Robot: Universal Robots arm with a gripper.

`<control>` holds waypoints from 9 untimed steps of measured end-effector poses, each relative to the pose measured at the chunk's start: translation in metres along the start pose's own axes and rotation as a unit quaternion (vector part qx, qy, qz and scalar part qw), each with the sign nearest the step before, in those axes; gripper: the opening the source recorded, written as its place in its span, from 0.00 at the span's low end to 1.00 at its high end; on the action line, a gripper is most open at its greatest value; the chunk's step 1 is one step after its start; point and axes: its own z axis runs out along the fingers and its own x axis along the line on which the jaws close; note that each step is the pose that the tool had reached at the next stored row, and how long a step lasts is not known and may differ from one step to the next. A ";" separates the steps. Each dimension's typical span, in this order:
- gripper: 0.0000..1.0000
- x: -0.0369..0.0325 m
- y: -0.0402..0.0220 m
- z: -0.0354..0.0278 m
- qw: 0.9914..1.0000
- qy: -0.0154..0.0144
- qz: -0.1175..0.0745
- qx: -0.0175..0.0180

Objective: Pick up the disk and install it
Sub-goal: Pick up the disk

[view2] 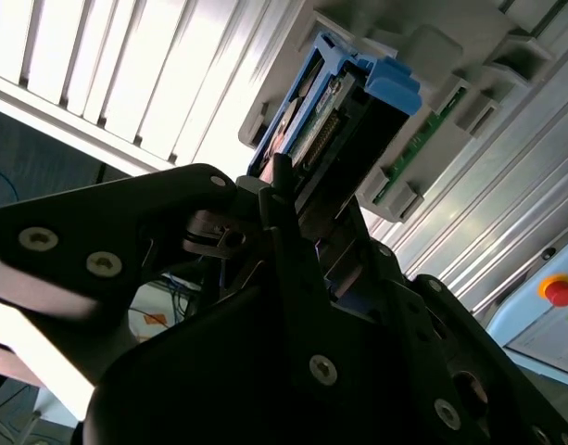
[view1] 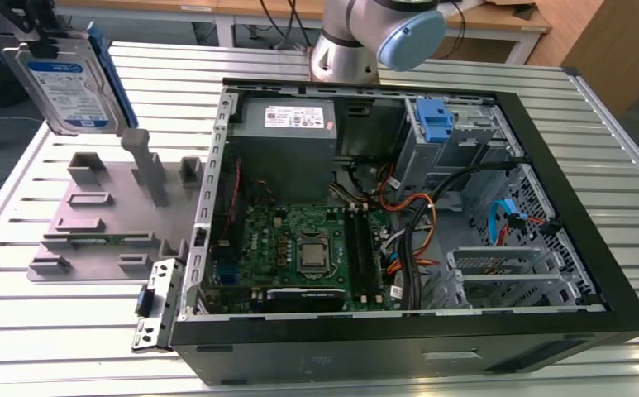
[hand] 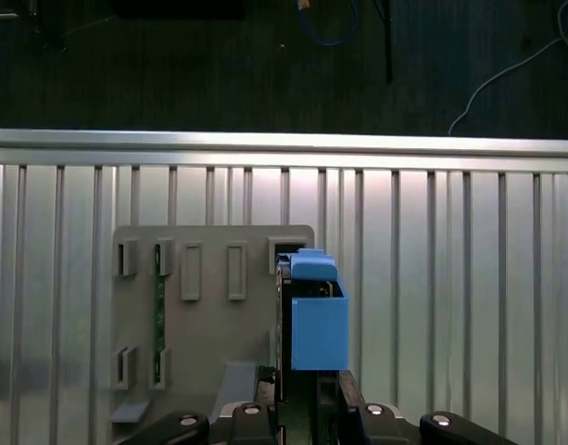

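The disk (view1: 71, 83) hangs upright in the air at the exterior view's far left, label facing the camera and blue rails along its edges. My gripper (view1: 41, 33) is shut on its upper end. It hovers above the grey slotted fixture (view1: 110, 215). In the first wrist view the disk (hand: 316, 324) shows edge-on with its blue rail, clamped in the gripper (hand: 307, 385) over the fixture (hand: 209, 315). The second wrist view has the black fingers (view2: 284, 199) closed on the disk (view2: 344, 107).
An open computer case (view1: 584, 248) lies on the slatted metal table (view1: 54, 331), with the motherboard (view1: 297, 248), a grey power-supply box (view1: 286, 120) and a blue bracket in the drive bay (view1: 435, 124). Loose cables (view1: 418, 223) cross the case. The arm's base (view1: 347, 41) stands behind it.
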 end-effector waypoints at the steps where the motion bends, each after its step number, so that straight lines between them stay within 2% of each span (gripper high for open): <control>1: 0.35 -0.0001 0.0000 -0.0023 1.000 0.000 0.000 0.000; 4: 0.35 -0.0004 0.0001 -0.0091 1.000 0.000 0.000 0.000; 6: 0.35 -0.0004 0.0002 -0.0100 1.000 0.000 0.000 0.000; 8: 0.35 -0.0007 0.0003 -0.0173 1.000 0.000 0.000 0.000; 9: 0.35 -0.0007 0.0003 -0.0174 1.000 0.000 0.000 0.000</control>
